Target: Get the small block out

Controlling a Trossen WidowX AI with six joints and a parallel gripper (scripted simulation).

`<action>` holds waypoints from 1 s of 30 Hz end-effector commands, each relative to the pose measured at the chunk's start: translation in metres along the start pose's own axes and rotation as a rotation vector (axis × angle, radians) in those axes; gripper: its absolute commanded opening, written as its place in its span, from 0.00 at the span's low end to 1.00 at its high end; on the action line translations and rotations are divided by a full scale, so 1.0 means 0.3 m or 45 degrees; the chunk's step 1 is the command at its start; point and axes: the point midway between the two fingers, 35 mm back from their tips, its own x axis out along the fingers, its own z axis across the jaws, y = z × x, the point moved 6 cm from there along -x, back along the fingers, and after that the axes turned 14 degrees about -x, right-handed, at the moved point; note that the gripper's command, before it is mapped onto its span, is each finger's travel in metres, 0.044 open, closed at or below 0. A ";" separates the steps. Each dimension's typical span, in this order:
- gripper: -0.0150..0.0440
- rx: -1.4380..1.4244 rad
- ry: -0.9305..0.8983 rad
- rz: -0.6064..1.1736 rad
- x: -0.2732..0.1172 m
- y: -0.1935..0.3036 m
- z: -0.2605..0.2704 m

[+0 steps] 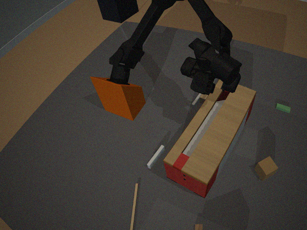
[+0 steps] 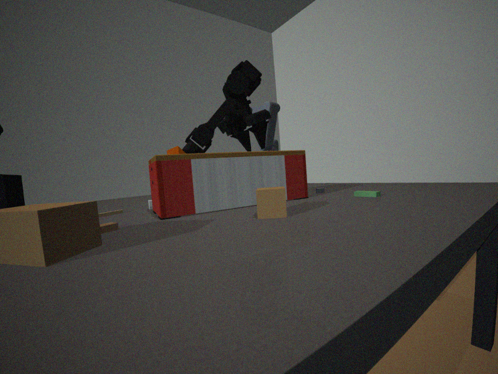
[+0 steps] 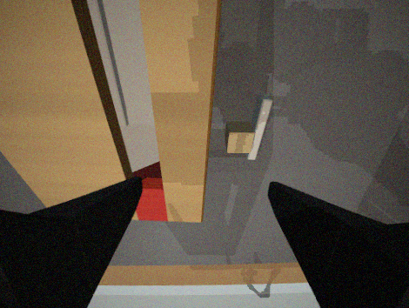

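The box [image 1: 218, 137] [image 2: 237, 183] [image 3: 180, 143] stands upright, with a wooden top, a long slot and red ends. My gripper [image 3: 206, 186] is open and empty above the slot's far end; in the wrist view its left finger is over the red end and its right finger beyond the box's edge. A small tan block [image 3: 240, 143] [image 1: 203, 96] lies on the table beside the box, close against a white bar [image 3: 261, 130] [image 1: 196, 99]. I cannot tell whether this is the shelf block. The shelf is mostly hidden; no block shows inside the box.
Another white bar [image 1: 155, 156] and a thin wooden stick [image 1: 134, 209] lie on the table. A tan cube [image 1: 266, 168] [image 2: 271, 203] and a green block [image 1: 283, 107] [image 2: 366, 194] are on the box's other side. An orange wedge [image 1: 121, 97] is at the arm's lower end.
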 end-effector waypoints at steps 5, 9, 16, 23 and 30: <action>0.75 -0.301 -0.068 -0.053 -0.025 0.066 0.033; 0.74 -0.712 -0.045 -0.105 -0.018 0.088 0.019; 0.74 -1.646 0.048 -0.212 -0.005 0.133 -0.014; 0.74 -2.634 0.224 -0.303 0.008 0.179 -0.051; 0.74 -3.127 0.348 -0.330 0.014 0.199 -0.069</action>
